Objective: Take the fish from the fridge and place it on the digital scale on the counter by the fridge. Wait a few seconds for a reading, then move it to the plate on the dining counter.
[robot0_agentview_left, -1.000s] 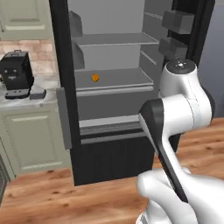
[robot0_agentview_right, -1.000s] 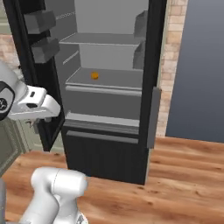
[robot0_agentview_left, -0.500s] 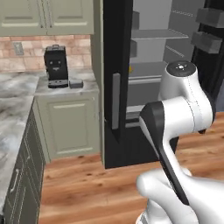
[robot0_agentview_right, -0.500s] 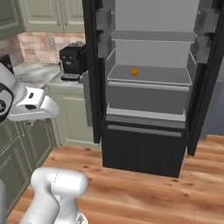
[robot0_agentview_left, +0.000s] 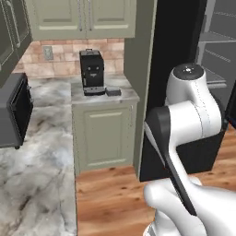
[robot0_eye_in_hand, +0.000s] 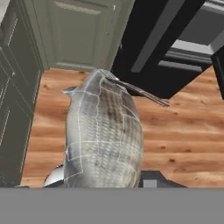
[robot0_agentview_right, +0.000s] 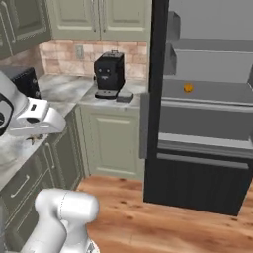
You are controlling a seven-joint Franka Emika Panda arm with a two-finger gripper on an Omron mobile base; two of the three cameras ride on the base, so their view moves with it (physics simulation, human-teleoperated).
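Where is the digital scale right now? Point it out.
In the left base view, the digital scale lies on the small counter, right beside the black coffee machine and left of the fridge.

one fish point(robot0_eye_in_hand: 103, 135), one digital scale point(robot0_agentview_left: 113, 91), one fridge point(robot0_agentview_right: 197, 123)

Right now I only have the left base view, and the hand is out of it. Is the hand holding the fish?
Observer: Yes. In the hand view the hand is closed on the pale silver-grey scaled fish, which it carries above the wooden plank floor.
Operator: Is there any other food on the fridge shelves?
Observer: In the right base view a small round orange fruit lies on a grey shelf of the tall near-black fridge.
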